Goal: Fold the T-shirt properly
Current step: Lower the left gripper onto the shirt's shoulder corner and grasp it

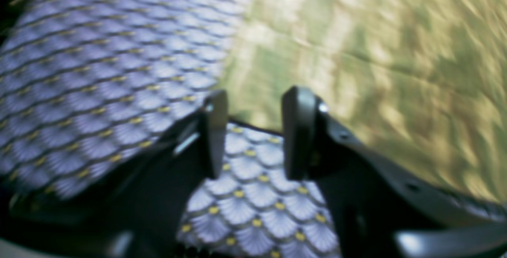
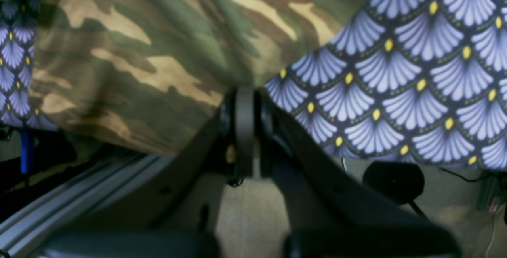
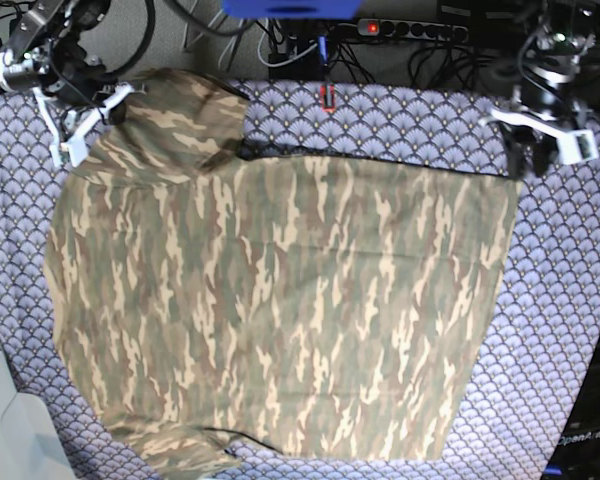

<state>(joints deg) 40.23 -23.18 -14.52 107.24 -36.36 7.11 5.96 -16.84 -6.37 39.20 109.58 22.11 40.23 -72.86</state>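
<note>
One big T-shirt [image 3: 280, 310] lies spread flat on the counter, on top of the purple tablecloth [image 3: 570, 300]. It looks soft, thin and light, so it will bend and slide easily. Good places to grab are its corners and edges.

The left end effector [image 1: 253, 131] is raised well above the cloth by the far hem corner. Its jaws are apart with the shirt's corner and tablecloth seen between them, holding nothing. The right end effector [image 2: 245, 131] is over by the far sleeve, squeezed tight together. The shirt edge is right at its tips, but I cannot tell if cloth is pinched.
</note>
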